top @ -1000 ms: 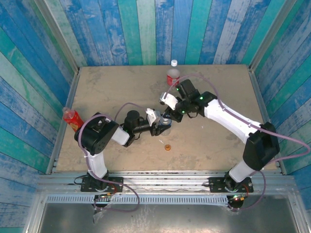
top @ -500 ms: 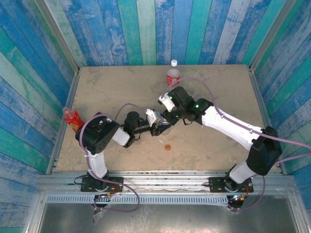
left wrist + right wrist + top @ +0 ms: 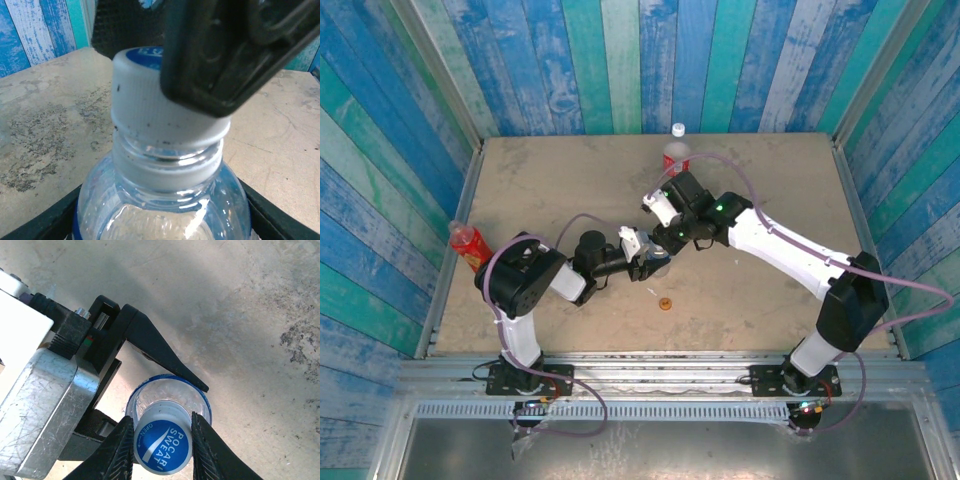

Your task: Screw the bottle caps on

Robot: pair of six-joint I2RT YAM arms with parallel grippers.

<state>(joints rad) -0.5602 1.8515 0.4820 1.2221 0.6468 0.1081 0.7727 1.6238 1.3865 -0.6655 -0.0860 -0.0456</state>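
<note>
Blue and teal plank walls (image 3: 520,60) are seen round a tan tabletop (image 3: 550,190). Near its middle the blue-label bottle (image 3: 160,200) is held upright, clenched round the body by the left gripper (image 3: 646,257). From above, the blue-topped cap (image 3: 145,107) is pinched on its ribbed sides by the right gripper (image 3: 667,243) and is seated on the bottle's neck. A slight tilt of the cap is suggested in the left wrist view, though that may be only the camera angle. Whether the threads have caught cannot be told.

Risks, as judged from this:
- Cross-threading, if the cap is turned while sat crooked.
- The bottle could be spun along with the cap if the left grip is too light on smooth plastic, so nothing would be tightened.
- The thin walls could be squeezed in if that grip is too hard.
- The cap could be lost from the pinch mid-turn.
- The two grippers are packed close, so contact could be caused by a wrist roll.

Elsewhere, the orange cap (image 3: 666,303) is left loose on the tabletop near the held bottle. The slim red bottle (image 3: 468,243) is stood at the left edge, well apart from that cap. The red-label bottle (image 3: 676,155) is stood at the far edge with a white cap on it.
</note>
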